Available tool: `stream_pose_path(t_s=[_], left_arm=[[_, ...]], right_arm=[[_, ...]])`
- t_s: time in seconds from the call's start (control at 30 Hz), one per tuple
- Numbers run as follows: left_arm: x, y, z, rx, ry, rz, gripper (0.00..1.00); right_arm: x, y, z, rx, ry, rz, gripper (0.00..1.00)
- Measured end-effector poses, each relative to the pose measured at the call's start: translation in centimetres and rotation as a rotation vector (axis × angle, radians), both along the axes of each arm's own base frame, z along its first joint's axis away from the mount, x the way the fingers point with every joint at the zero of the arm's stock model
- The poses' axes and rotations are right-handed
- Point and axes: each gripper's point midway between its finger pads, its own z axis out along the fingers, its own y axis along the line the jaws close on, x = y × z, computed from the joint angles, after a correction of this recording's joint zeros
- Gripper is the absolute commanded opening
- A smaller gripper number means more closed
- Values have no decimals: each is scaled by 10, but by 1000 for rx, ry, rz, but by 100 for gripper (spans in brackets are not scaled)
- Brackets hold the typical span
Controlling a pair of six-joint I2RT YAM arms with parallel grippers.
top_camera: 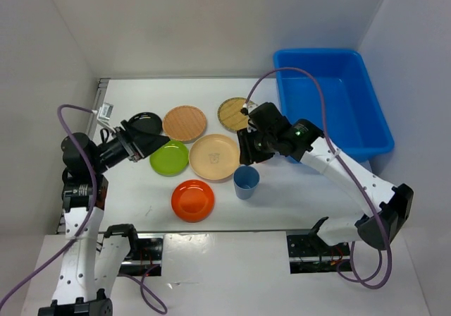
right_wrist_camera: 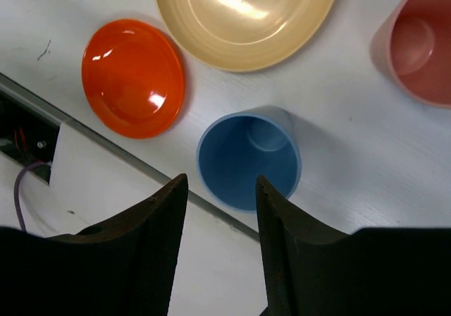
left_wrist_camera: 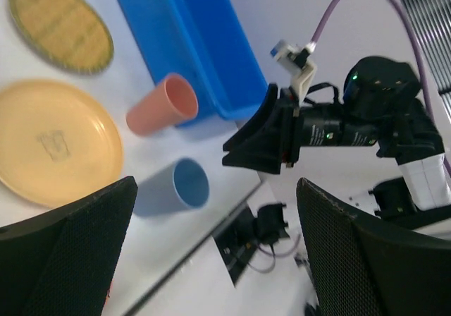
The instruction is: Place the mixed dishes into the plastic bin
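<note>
While the right gripper (right_wrist_camera: 222, 182) hangs half-open, empty, above the blue cup (right_wrist_camera: 248, 162), the left gripper (left_wrist_camera: 215, 189) gapes wide well left of it.

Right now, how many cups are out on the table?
2. The blue cup stands near the table's front edge, just in front of the cream plate. The pink cup stands between that plate and the blue bin; from overhead the right arm hides it.

The white table (top_camera: 141, 97) carries small plates (top_camera: 215, 156), a blue cup (top_camera: 246, 182), a pink cup (left_wrist_camera: 163, 105) and the blue bin (top_camera: 331, 104).
</note>
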Motion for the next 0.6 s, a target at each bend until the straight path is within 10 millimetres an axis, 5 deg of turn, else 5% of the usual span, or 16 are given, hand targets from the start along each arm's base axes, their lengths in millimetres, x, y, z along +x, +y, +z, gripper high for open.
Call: stream_pose_path(t_s=[0.13, 0.4, 0.6], left_arm=[[-10, -10, -20, -16, 76, -82, 100], [-26, -31, -16, -20, 47, -228, 100], [-29, -37, -16, -20, 46, -266, 100]], right_arm=[[-17, 11, -5, 5, 37, 25, 57], [-74, 61, -44, -74, 136, 152, 60], [-75, 63, -65, -132, 150, 102, 60]])
